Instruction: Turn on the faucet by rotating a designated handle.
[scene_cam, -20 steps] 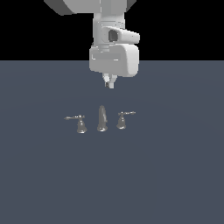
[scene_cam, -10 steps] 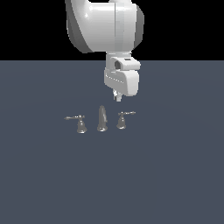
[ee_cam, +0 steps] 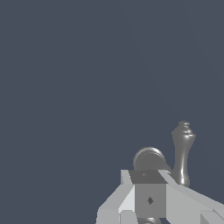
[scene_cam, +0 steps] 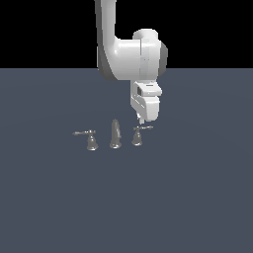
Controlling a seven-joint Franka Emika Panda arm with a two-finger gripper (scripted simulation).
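The faucet is a small grey three-piece set on the dark floor. Its tall spout [scene_cam: 115, 134] stands in the middle. At the exterior view's left is a handle with a longer, thinner lever [scene_cam: 90, 140]. The designated handle [scene_cam: 138, 137] is on the right, its short lever [scene_cam: 144, 128] pointing right. My gripper [scene_cam: 142, 120] hangs just above that lever, fingers together and holding nothing. In the wrist view the gripper [ee_cam: 149, 199] partly covers the handle's round base [ee_cam: 150, 159], and the stubby lever [ee_cam: 183, 148] shows beside it.
A flat dark grey floor [scene_cam: 59, 197] stretches all around the faucet. The white arm [scene_cam: 129, 59] comes down from above, behind the set.
The arm has swung to the exterior view's right and lowered, bringing the gripper from above the spout to just over the right handle's lever.
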